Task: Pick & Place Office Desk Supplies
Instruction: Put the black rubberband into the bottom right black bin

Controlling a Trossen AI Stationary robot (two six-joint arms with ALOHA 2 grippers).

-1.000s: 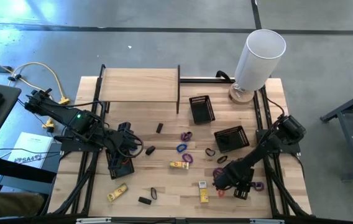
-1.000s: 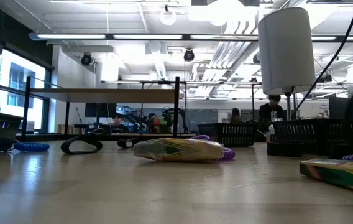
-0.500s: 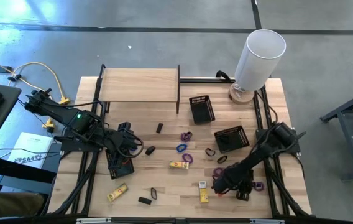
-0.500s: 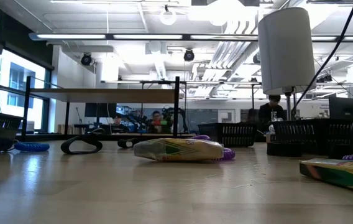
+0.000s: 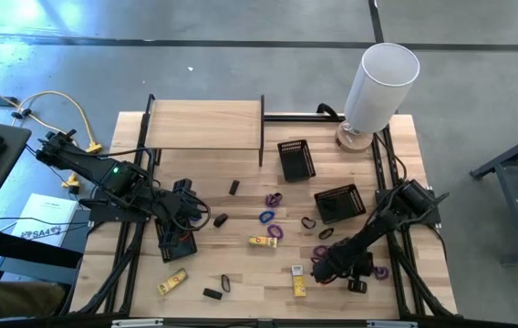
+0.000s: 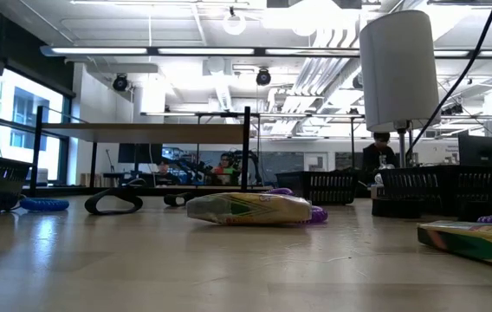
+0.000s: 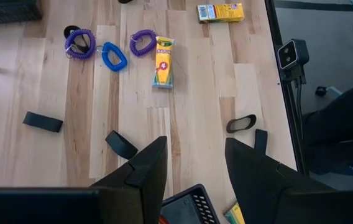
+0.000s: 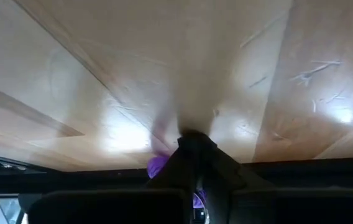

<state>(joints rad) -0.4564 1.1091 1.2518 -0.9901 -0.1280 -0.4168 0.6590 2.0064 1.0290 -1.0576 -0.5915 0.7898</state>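
**Right gripper pinched low on worktop**

High view: right gripper (image 5: 325, 267) down at 5 o'clock of the worktop (image 5: 241, 273), beside a purple loop (image 5: 321, 251); left gripper (image 5: 186, 208) at 9 o'clock, over a black mesh tray (image 5: 176, 244).

Left wrist: fingers (image 7: 148, 165) part-open, empty; yellow packet (image 7: 163, 61) ahead.

Right wrist: fingers (image 8: 195, 155) closed tight, something purple at the tips, a grip unclear.

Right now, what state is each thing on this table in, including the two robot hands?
Right hand: shut, down at the table, a bit of purple showing beside its fingers; held or not, unclear.
Left hand: open, empty, above a black mesh tray.
Yellow crayon packet: lying flat, untouched.
Blue loop: lying loose on the table.
White cylinder: upright at the table's far corner.
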